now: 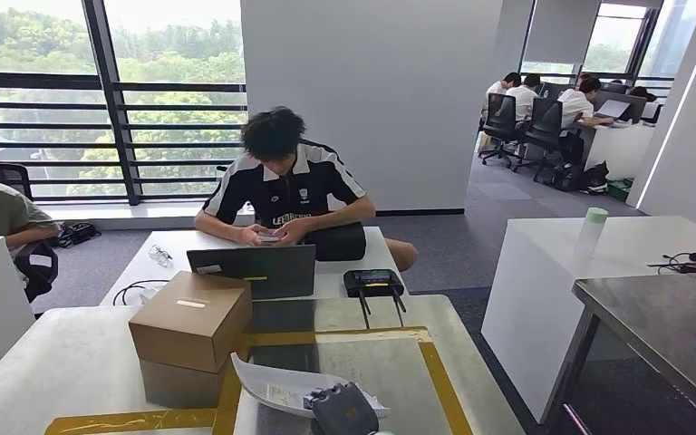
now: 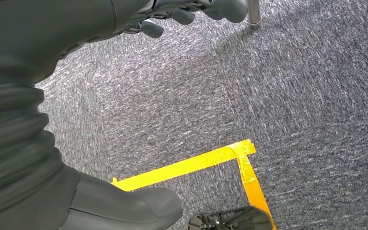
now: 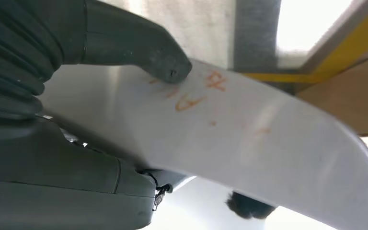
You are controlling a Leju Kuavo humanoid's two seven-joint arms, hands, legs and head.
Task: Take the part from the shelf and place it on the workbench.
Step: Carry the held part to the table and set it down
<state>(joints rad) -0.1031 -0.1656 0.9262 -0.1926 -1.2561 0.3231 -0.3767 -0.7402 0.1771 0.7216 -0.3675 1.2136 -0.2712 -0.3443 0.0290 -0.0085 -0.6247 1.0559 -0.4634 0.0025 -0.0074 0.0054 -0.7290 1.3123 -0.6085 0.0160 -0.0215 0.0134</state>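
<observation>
Over the bench's [image 1: 72, 362] near edge, my right hand [image 1: 343, 410] pinches the white part [image 1: 276, 385], thumb [image 3: 165, 60] pressed on top; my left hand [image 2: 191, 14] hangs spread above the floor. Release at the edge risks the curved part sliding off.

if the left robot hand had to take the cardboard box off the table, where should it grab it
Probably across the cardboard box: thumb on the near side face, fingers over the far top edge, coming in from the near left. Its flat, square sides offer parallel faces, and the white part in the right robot hand crowds its right side.
</observation>
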